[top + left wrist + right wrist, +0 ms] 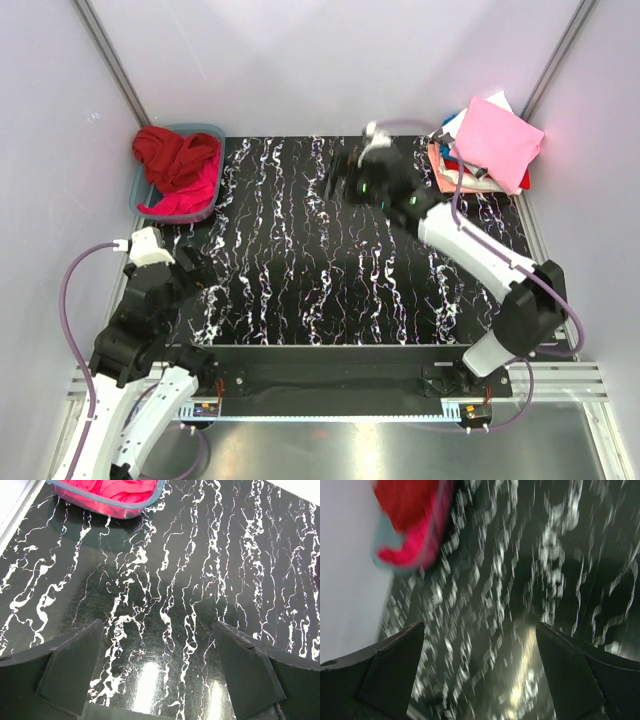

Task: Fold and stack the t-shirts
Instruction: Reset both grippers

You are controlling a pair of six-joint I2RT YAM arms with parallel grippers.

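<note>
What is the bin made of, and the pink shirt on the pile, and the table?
The bin looks like see-through bluish plastic: smooth rim, pink showing through its wall. The pink shirt looks like soft matte cloth, folded with gentle creases. The table top is glossy black with white marble-like veins, reflecting light; possibly just a printed sheet.

Items counted on the bench [300,290], of which there was one:

- Arms: two, the left arm [140,310] and the right arm [470,245].
- Bin [212,133]: one. It held two t-shirts, one dark red t-shirt [170,155] and one magenta t-shirt [195,192].
- Stack [441,165]: one, topped by one light pink t-shirt [497,140]. Salmon, white, blue and red edges showed beneath it; the number of garments could not be determined.
</note>
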